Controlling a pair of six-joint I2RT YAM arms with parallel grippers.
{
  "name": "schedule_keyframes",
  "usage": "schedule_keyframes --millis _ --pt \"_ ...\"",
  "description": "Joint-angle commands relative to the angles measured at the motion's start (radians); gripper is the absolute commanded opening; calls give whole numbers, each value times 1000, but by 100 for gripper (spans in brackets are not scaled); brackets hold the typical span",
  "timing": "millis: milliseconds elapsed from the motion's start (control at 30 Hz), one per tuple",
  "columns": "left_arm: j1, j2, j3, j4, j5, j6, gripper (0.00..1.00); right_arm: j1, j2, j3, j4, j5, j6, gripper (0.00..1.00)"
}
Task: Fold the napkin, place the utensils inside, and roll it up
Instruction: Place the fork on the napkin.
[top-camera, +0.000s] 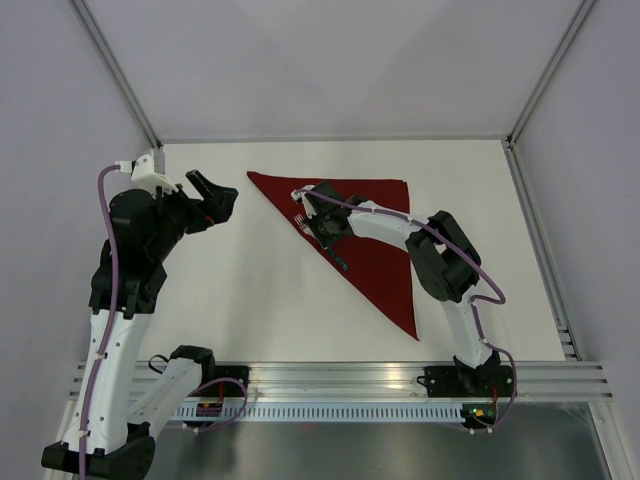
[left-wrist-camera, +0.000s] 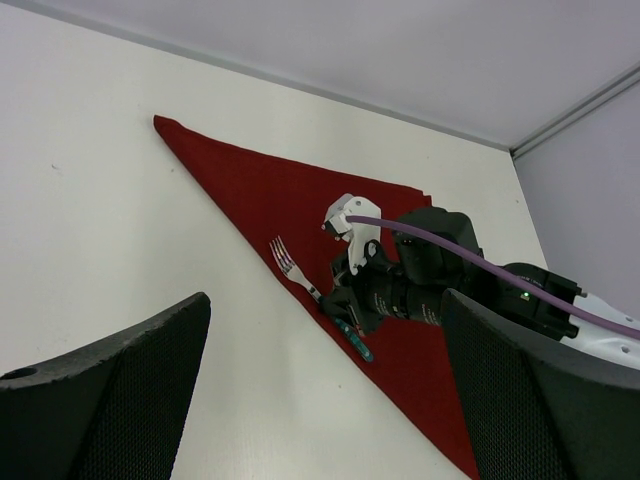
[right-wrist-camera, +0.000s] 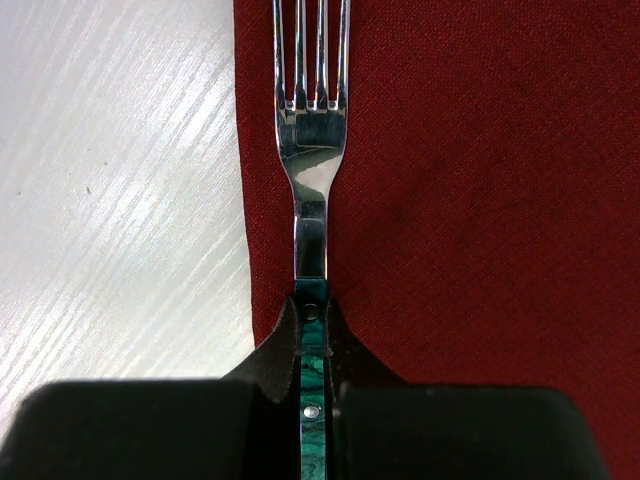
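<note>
I see napkin (top-camera: 385, 275) folded to triangle, middle part of bench (top-camera: 250, 300), long edge slanting from far middle toward near right. Right gripper (right-wrist-camera: 312, 320) clenched on teal handle of fork (right-wrist-camera: 311, 170), tines over cloth just inside long edge. Left gripper (top-camera: 215, 190) hangs near far-left corner, jaws spread, grasping nothing.

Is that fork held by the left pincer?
No, the right pincer is shut on the green handle of the fork, over the edge of the napkin.
</note>
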Motion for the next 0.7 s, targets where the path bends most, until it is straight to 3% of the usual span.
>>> schedule_keyframes --millis 0,67,133,300,400,667 --pt "1 0 7 -4 15 40 100 3 -7 34 1 23 10 1" --pt "2 3 7 -4 19 43 100 3 -12 34 -2 16 9 1" --pt "1 4 7 -4 19 44 100 3 -18 33 -5 11 7 8" --pt "2 13 16 -4 27 46 100 3 -44 34 -17 -7 6 35" --pt "1 21 25 -6 30 48 100 3 -76 45 -31 -12 4 43" --pt "-1 49 22 63 123 61 99 -26 -179 126 -106 -50 -10 49"
